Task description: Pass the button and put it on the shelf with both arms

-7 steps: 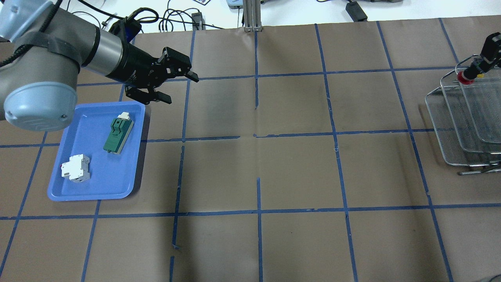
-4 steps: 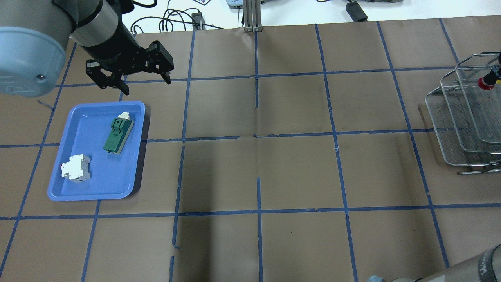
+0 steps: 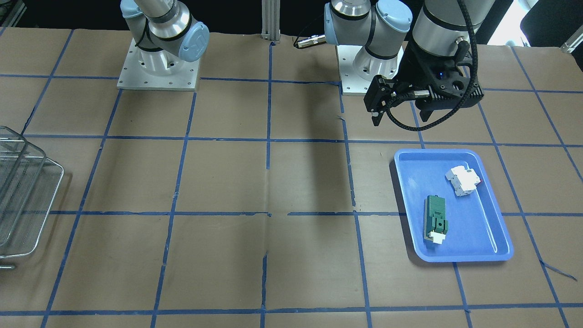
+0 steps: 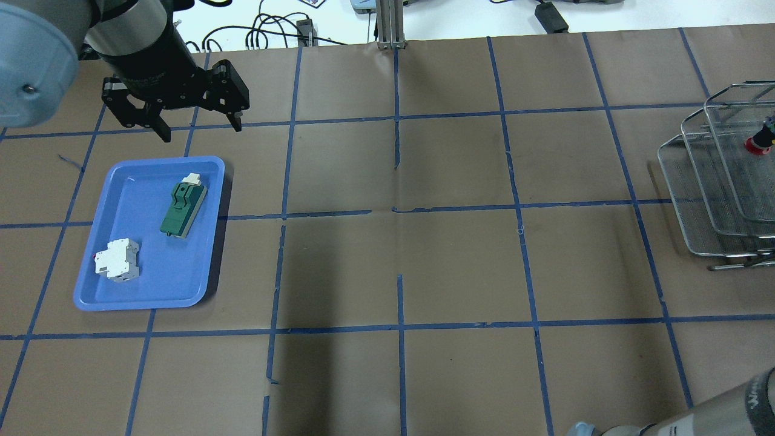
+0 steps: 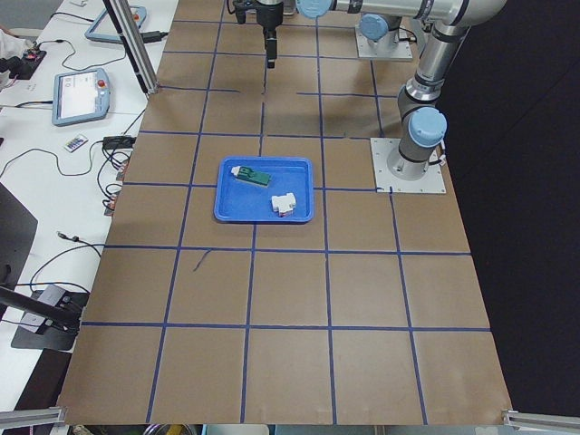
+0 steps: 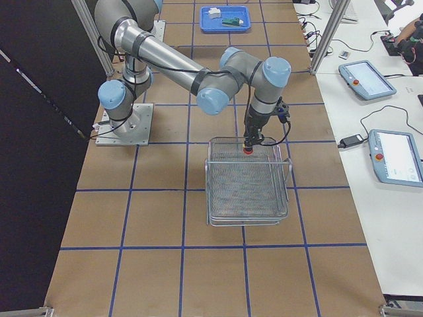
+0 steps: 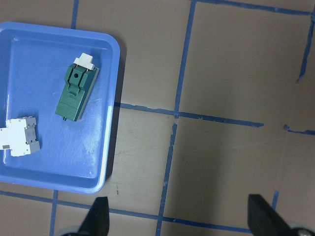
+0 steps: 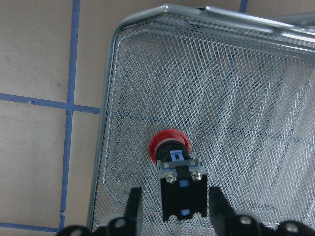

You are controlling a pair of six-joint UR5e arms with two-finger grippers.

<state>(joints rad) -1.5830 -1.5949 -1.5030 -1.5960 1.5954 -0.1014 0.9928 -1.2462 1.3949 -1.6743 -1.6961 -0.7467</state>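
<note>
On the front-facing view the blue tray [image 3: 473, 228] sits toward the table's right end, holding a green component [image 3: 436, 218] and a white breaker block [image 3: 463, 181], which lie apart from each other. My left gripper [image 3: 401, 109] hangs on the robot's side of the tray, jaws spread and empty. The wire shelf [image 3: 27, 191] shows at the left end. From overhead, the button [image 4: 755, 143] is in the shelf by the table's right edge, red cap down, inside the outline of the tray nearest that edge. The left side view shows the blue tray with both parts near the table's middle line. The right side view shows my right gripper [image 6: 250, 140] pointing straight down over the shelf's rim toward the table's middle, with the red cap just under it. The left wrist camera shows both fingertips [image 7: 98, 216] wide apart above bare paper, the tray off to one side. The right wrist camera shows the button standing cap-down on the mesh near a rounded corner. A finger stands on either side of its contact block, and mesh shows through both gaps, so the jaws are parted and not clamping it.
</note>
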